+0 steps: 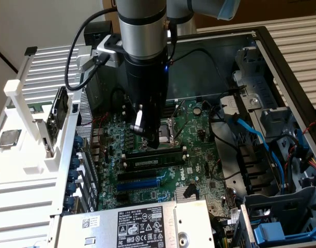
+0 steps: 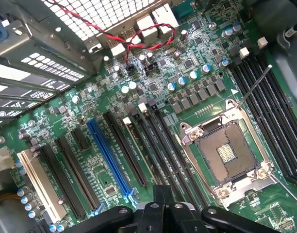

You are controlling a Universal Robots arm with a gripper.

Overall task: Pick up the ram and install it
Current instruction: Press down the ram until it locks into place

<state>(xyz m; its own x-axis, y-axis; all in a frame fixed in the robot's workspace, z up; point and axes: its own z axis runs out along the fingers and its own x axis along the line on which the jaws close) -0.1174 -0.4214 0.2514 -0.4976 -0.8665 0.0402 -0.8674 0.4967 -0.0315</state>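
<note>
Inside the open computer case (image 1: 282,67) we see the arm (image 1: 142,31) reaching straight down over the green board (image 1: 147,175), its claw (image 1: 154,143) hovering just above the memory slots. We read the claw as pressed together: in the wrist view its black fingers (image 2: 160,204) meet in 1 narrow stem with no gap between them, and we see nothing pinched there.

Just below the claw in the exterior view, the ram (image 1: 154,159) lies lengthwise in a slot, a long dark stick with a pale label, running between 2 white end clips. Whether it is fully seated we cannot tell. In the wrist view a pale narrow strip (image 2: 137,148) runs along 1 of the long slots right ahead of the fingers; we cannot say for certain that it is the same stick.

Beside the slots sits the open processor socket (image 2: 226,155) with its silver frame, and a thin metal lever (image 2: 253,87) stands up from it at a slant. A blue slot (image 2: 109,160) lies parallel on the other side. Red and black twisted wires (image 2: 139,36) loop over the board near the perforated rear wall.

Toward the exterior view's left, a white rack (image 1: 29,119) stands outside the case, with a square silver chip (image 1: 8,138) resting on it.
</note>
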